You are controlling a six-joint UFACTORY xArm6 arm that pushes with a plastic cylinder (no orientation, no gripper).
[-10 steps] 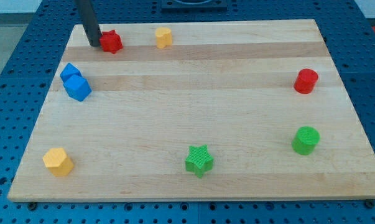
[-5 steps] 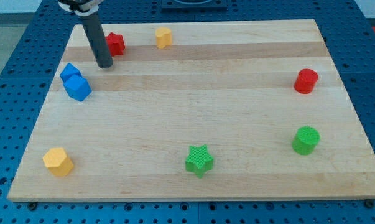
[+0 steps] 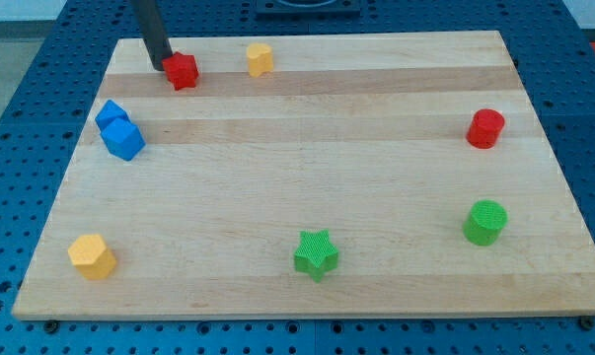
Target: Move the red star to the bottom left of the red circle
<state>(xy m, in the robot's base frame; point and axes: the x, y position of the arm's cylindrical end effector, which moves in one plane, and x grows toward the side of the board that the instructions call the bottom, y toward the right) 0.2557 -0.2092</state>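
Top-left of board: my tip (image 3: 161,65) touching red star's (image 3: 182,70) left side.
No gripper, just the rod. Red circle (image 3: 485,128) far off at view's right edge.

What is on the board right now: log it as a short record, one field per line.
tip: my tip at the view's top left, against the left side of the red star
target: red circle, far at the view's right
yellow blocks: one at the top, one at the bottom left
blue blocks: pair touching, left edge
green: star, cylinder
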